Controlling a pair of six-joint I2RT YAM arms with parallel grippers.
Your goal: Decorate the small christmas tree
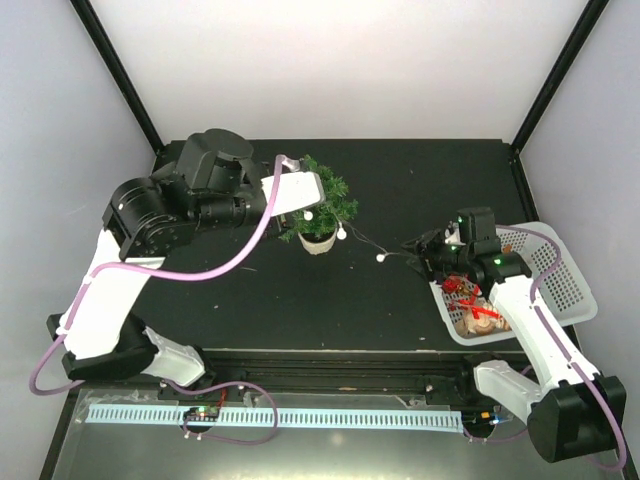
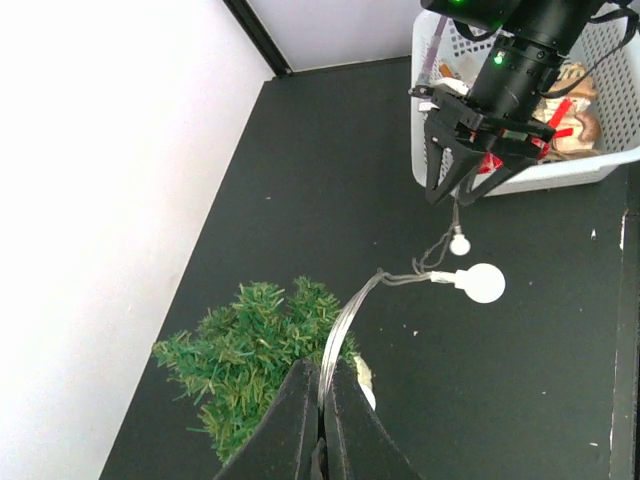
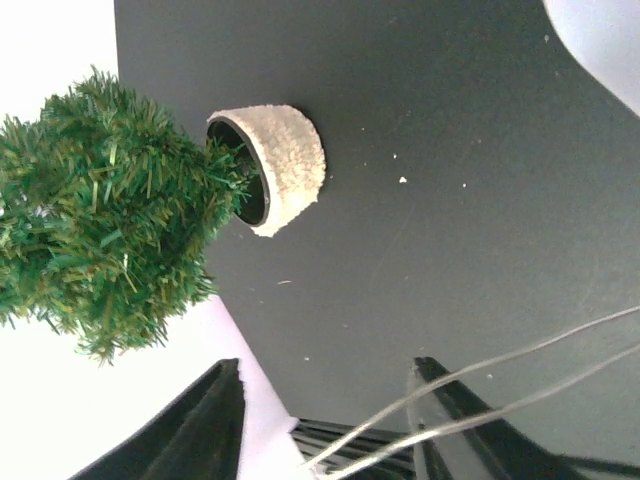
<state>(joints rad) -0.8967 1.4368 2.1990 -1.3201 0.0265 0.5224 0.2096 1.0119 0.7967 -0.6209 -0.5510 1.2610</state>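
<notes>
The small christmas tree (image 1: pixel 326 200) stands in its white pot (image 1: pixel 318 243) at the table's middle. A light string with white bulbs (image 1: pixel 380 258) runs from the tree toward the right. My left gripper (image 1: pixel 291 220) is at the tree's left side. In the left wrist view it (image 2: pixel 322 392) is shut on the string's wire (image 2: pixel 345 320) above the tree (image 2: pixel 250 345), with a bulb (image 2: pixel 484 282) beyond. My right gripper (image 1: pixel 416 247) is open; the wire (image 3: pixel 480 385) crosses between its fingers (image 3: pixel 205 420). The tree (image 3: pixel 95 220) and pot (image 3: pixel 288 165) lie ahead of it.
A white basket (image 1: pixel 572 290) with ornaments sits at the right edge, just behind my right gripper; it also shows in the left wrist view (image 2: pixel 425 90). White walls and black frame posts bound the black table (image 1: pixel 420 180).
</notes>
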